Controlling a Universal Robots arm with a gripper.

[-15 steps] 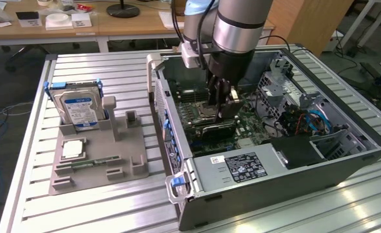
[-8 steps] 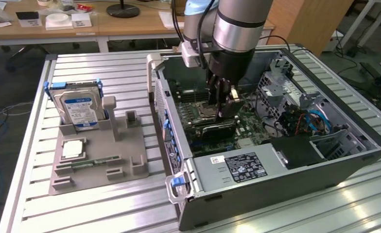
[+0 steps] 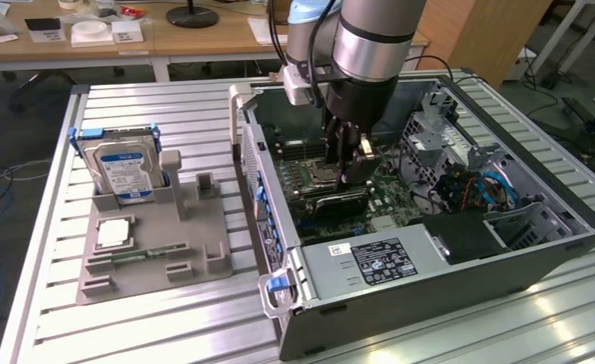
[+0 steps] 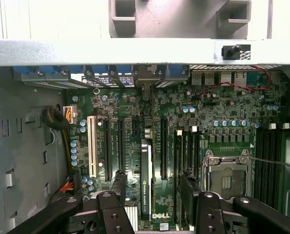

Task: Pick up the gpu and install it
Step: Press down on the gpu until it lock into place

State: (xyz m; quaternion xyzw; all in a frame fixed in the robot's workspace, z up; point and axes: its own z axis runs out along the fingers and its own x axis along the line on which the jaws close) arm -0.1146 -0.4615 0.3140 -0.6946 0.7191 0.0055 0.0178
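The gpu (image 4: pixel 145 180) stands on edge in an expansion slot of the green motherboard (image 4: pixel 223 112); its thin dark edge carries a green label. My gripper (image 4: pixel 152 178) is open, with one black finger on each side of the card and a clear gap to each. In the exterior view, the gripper (image 3: pixel 348 163) reaches straight down into the open computer case (image 3: pixel 540 243), just above the dark gpu (image 3: pixel 333 201).
A grey holder tray (image 3: pixel 146 258) on the exterior view's left holds a hard drive with a blue label (image 3: pixel 124 171), a square chip (image 3: pixel 112 231) and a slim green memory stick (image 3: pixel 140 256). The case walls, the power supply (image 3: pixel 379 262) and the drive cage (image 3: pixel 439 136) hem in the arm.
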